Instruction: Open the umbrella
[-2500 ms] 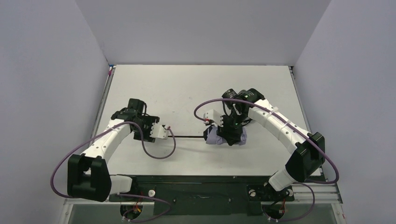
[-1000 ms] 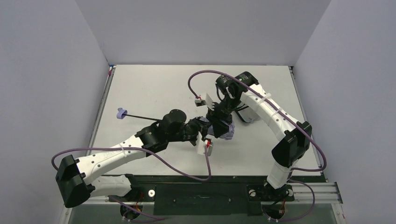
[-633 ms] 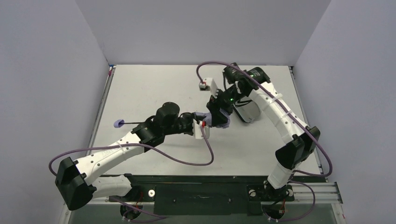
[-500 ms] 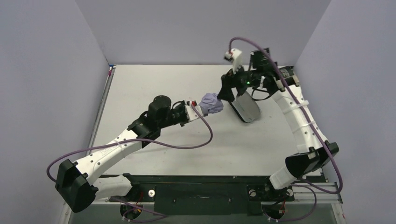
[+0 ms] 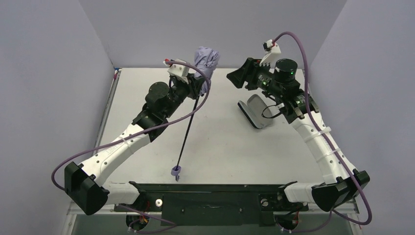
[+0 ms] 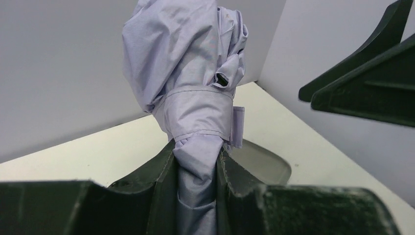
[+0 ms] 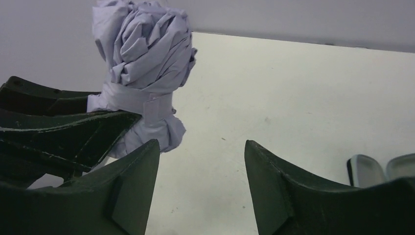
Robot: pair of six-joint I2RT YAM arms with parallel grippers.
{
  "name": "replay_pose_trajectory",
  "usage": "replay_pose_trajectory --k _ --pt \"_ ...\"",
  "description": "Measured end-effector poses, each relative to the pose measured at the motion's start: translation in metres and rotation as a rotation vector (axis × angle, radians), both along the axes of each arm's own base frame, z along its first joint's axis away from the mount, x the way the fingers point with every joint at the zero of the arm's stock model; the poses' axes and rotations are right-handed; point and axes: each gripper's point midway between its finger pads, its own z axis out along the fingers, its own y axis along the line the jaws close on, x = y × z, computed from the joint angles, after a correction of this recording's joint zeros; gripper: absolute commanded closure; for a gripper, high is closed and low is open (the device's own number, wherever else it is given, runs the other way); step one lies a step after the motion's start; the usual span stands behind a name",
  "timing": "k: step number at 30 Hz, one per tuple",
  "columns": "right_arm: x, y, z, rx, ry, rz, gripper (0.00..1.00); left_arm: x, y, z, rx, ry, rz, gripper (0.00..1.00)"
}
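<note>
Sleeve [image 5: 255, 112] on table [image 5: 147, 93] near right tool [image 5: 234, 81]; umbrella [image 5: 205, 58] strapped shut.

The umbrella [image 5: 205, 58] in the left claw [image 5: 198, 83] is plain pale lavender, and its band [image 6: 198, 112] is the same shade. Below that claw the shaft [image 5: 188, 129] is black, ending in a lavender knob [image 5: 176, 171]. The left claw and the right claw [image 7: 201, 144] are both very dark green, almost black. Beneath the right claw the sleeve [image 5: 257, 111] is grey with a black rim. The table [image 5: 225, 147] is off-white and the cables [image 5: 293, 36] are purple.
</note>
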Motion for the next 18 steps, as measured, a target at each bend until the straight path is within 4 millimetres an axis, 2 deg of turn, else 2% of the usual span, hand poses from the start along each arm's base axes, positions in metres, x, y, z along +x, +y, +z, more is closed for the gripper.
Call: replay_pose_trajectory --k 3,7,12,15,18 --pt "-0.005 0.022 0.001 0.038 0.007 0.027 0.4 0.003 -0.004 0.006 -0.071 0.031 0.002 1.0" --pt "-0.01 0.046 0.011 0.094 -0.01 0.068 0.4 0.005 -0.009 0.001 -0.129 0.085 -0.007 1.0" --pt "0.001 0.057 0.011 0.138 -0.004 0.073 0.44 0.004 -0.013 0.0 -0.168 0.114 -0.022 1.0" --pt "0.008 0.063 0.004 0.146 0.016 0.075 0.53 0.004 -0.014 0.002 -0.184 0.118 -0.026 1.0" --pt "0.012 0.067 -0.005 0.142 0.041 0.08 0.7 0.003 -0.015 0.004 -0.198 0.12 -0.031 1.0"
